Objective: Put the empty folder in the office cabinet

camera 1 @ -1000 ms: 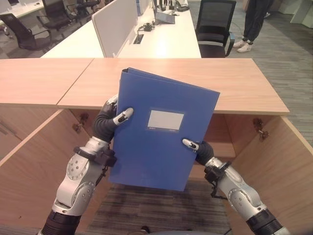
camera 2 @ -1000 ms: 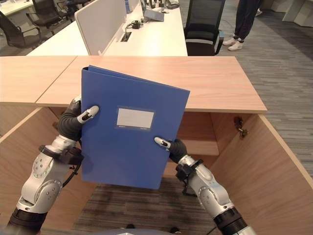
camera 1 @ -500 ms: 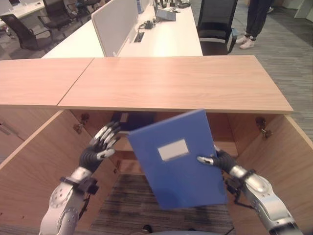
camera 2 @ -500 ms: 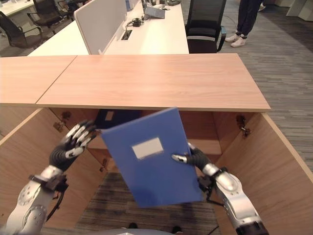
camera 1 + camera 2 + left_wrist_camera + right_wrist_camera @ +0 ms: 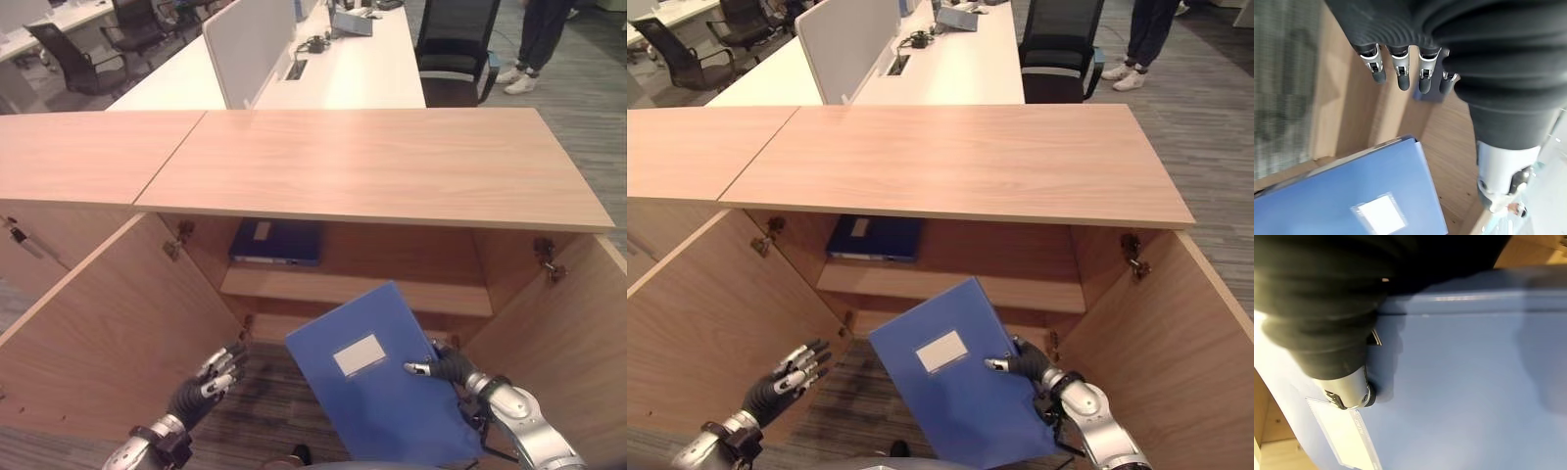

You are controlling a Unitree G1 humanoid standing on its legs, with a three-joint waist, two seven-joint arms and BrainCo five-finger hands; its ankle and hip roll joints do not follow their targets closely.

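Dropping lower now, the flat blue plastic folder [image 5: 382,377] is tilting toward the wooden cabinet's lower shelf [image 5: 353,289], right hand [image 5: 1027,362] pinching its edge; left hand [image 5: 208,377] hanging open, free.

A long white office desk [image 5: 362,78] runs away behind the wooden top, with a white upright divider panel [image 5: 250,44] along its left edge and a small dark device with cables [image 5: 313,44] beside that panel. A black swivel chair [image 5: 456,49] stands at the desk's right edge, more black chairs [image 5: 69,59] at far left, and a person's legs in dark trousers and white shoes [image 5: 534,59] on the grey striped carpet [image 5: 588,117] at top right.
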